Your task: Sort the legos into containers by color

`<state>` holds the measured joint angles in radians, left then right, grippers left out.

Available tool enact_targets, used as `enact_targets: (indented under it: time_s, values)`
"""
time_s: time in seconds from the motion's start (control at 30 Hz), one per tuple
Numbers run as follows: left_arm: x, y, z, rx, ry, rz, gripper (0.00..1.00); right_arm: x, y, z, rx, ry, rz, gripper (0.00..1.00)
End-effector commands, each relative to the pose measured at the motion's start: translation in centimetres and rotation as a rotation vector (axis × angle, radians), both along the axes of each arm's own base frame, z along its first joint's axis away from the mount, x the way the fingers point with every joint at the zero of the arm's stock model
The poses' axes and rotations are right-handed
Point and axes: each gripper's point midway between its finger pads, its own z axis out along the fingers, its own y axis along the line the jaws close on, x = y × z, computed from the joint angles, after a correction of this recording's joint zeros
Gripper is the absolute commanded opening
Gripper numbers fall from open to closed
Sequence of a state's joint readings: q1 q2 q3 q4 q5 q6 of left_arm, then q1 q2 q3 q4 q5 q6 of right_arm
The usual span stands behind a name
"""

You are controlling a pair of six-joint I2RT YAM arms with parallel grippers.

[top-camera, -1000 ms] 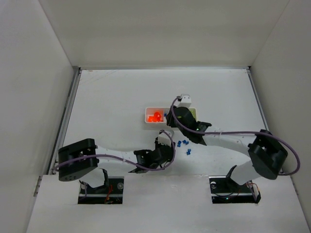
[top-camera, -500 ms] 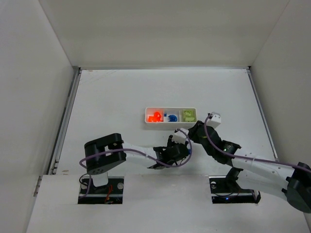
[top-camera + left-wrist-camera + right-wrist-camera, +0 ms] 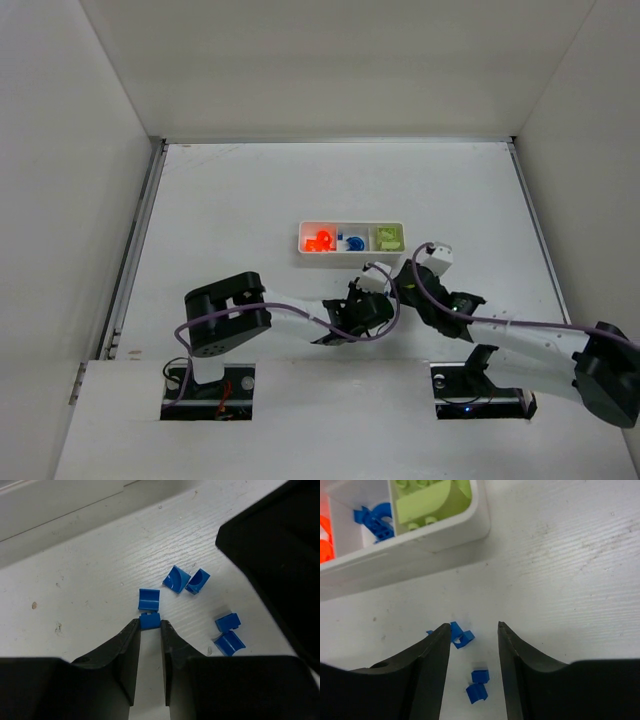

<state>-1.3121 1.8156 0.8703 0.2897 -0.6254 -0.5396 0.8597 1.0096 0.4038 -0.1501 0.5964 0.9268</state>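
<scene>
While the left gripper (image 3: 150,628) is held low over the white table (image 3: 75,580), its jaws are drawn narrow and a small blue brick (image 3: 150,621) is pinched between the fingertips. Whether that piece is lifted off the surface cannot be told. Just beyond it a second blue brick (image 3: 149,599) is seen, nearly touching it, and four other blue bricks (image 3: 176,578) are scattered on the table to its right.

Further back, the long white tray (image 3: 350,254) is set crosswise, near both grippers. Orange bricks (image 3: 320,241) are gathered in its left compartment, blue pieces (image 3: 352,242) in the middle one and green bricks (image 3: 388,238) in the right one.

To the right of the left gripper, the right gripper (image 3: 472,630) is held in front of the tray's near wall. Its jaws are partly open and nothing is gripped. A loose blue brick (image 3: 461,636) lies on the table between the fingers, just beside the left-hand one, and two more loose bricks (image 3: 479,684) are seen lower in the right wrist view.
</scene>
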Motion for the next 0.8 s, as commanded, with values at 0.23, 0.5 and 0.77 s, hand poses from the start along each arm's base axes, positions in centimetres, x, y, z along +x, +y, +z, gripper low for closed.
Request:
enact_targets:
  time_s: [0.23,0.5,0.77]
  values:
    - [1.3,3.1,4.2,-0.088,-0.031,0.062,0.13,-0.9,3.9,-1.5,-0.052,0.072,0.116,0.48]
    - [4.7,5.0,8.9,-0.235,-0.02,0.12,0.13,-1.1,4.1,-2.4,-0.106,0.108,0.161,0.46]
    - [10.3,4.1,11.7,-0.327,-0.011,0.161,0.15,0.2,4.2,-2.9,-0.142,0.125,0.166,0.46]
